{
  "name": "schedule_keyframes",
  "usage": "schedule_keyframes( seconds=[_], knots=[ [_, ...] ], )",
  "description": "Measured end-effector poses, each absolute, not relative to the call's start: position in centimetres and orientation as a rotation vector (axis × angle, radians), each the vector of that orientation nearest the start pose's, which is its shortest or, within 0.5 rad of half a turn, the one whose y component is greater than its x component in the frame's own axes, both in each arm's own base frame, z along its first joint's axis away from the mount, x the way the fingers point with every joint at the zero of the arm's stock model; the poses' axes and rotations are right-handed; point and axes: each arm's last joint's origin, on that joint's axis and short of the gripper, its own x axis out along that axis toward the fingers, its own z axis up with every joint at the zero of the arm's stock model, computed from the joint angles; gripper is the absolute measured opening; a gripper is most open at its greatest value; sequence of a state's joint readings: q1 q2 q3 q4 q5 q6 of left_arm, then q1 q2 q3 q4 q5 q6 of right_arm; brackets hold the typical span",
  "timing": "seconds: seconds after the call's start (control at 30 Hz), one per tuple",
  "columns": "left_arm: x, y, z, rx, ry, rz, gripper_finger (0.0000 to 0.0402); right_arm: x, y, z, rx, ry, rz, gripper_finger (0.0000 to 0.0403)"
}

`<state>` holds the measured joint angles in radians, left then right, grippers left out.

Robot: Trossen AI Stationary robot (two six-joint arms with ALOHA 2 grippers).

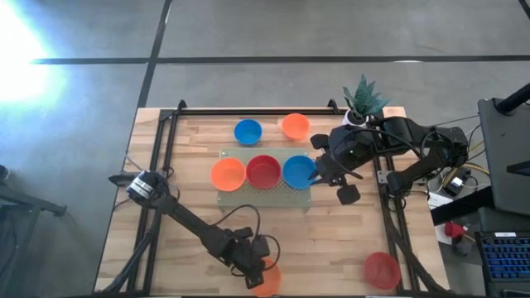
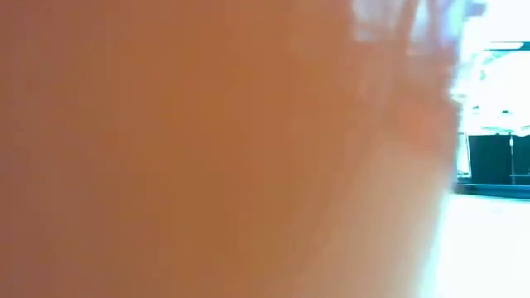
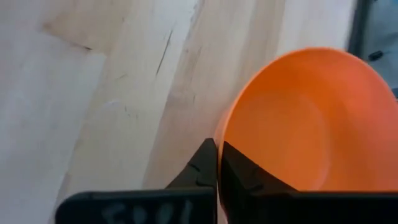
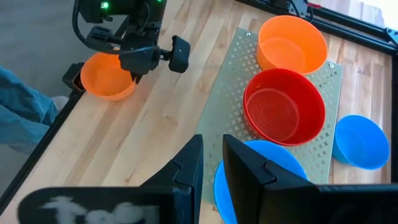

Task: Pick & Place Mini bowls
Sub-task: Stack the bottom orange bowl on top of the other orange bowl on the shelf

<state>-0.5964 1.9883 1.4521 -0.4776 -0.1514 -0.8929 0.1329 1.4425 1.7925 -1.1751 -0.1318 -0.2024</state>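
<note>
Where the orange bowl [image 2: 224, 149] looms, low view fully blocked.

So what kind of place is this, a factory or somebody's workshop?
Most likely a robotics lab or test room, not a factory. Two dark arms work at a framed wooden table on a bare concrete floor, sorting toy-like mini bowls, with loose cables and equipment beside it.

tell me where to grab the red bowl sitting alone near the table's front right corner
Take the red bowl by its rim, coming straight down from above with one finger inside and one outside the wall. It sits upright and open on the bare table, with nothing touching it, so any point of the rim looks free; the side facing the right gripper is probably easiest.
</note>
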Motion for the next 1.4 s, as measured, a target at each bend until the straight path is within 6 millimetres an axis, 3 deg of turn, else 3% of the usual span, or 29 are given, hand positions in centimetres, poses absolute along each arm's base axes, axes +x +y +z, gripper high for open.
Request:
schedule_keyframes(
  seconds=[0.3,0.6,0.77,0.97,1.4],
  knots=[
    [32.3,-20.6,25.7,-0.534,0.984,0.100,0.0001,25.9,3.8,43.5,-0.191,0.796,0.330,0.0057],
    [27.3,-15.6,33.4,-0.714,0.780,0.347,0.0001,25.9,3.8,43.5,-0.203,0.793,0.335,0.0057],
    [24.2,-12.7,36.6,-0.803,0.641,0.462,0.0000,25.9,3.8,43.5,-0.205,0.791,0.336,0.0057],
    [21.4,-9.1,38.3,-0.864,0.559,0.620,0.0000,25.9,3.8,43.5,-0.206,0.791,0.337,0.0057],
    [18.9,-3.3,37.9,-0.876,0.702,0.921,0.0000,25.9,3.8,43.5,-0.209,0.791,0.338,0.0057]
  ],
)
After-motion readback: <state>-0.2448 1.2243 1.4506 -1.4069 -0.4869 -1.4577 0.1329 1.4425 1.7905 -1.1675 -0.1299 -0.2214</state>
